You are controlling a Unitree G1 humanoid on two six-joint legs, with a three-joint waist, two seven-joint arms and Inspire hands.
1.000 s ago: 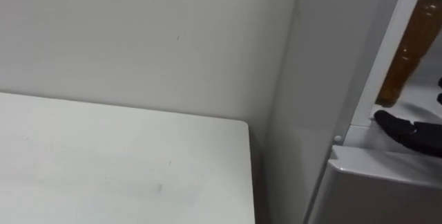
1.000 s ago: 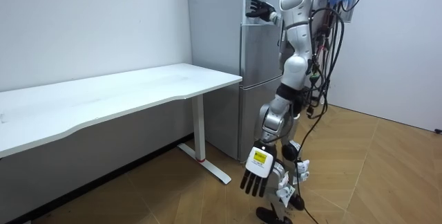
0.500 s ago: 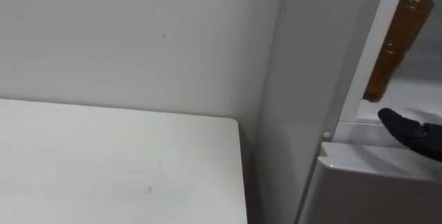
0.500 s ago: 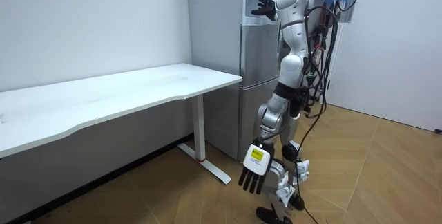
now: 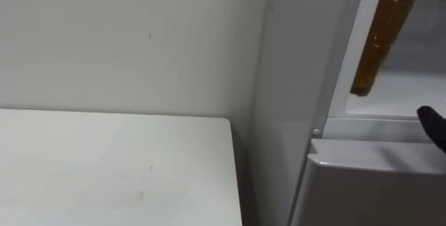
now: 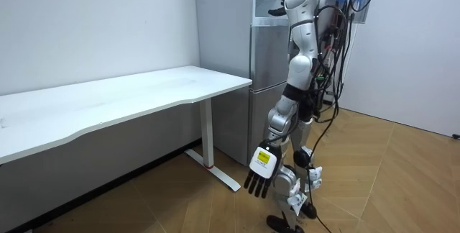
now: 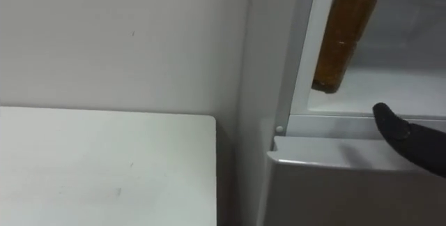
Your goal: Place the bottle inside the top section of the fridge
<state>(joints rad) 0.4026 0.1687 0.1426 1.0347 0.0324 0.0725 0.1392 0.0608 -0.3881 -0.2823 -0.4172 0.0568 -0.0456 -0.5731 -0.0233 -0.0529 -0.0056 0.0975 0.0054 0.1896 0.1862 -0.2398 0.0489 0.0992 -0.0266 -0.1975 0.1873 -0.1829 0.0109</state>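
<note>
The left hand point(image 6: 260, 170) hangs loose-fingered by the smooth white table point(image 5: 104, 163), and in the flat grey fridge's point(image 5: 293, 79) open upper compartment the slim amber, green-capped bottle point(image 5: 380, 34) stands on the pale shelf, apart from the black right hand point(image 7: 411, 139), outstretched and empty.

Amber bottle point(image 7: 343, 38), green cap, upright inside upper fridge point(image 7: 397, 90), near left wall.

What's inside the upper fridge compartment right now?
A bottle of amber liquid with a green cap stands upright inside the upper fridge, on its white shelf near the left wall. The right hand is at the front ledge. Anything further right is out of frame.
</note>
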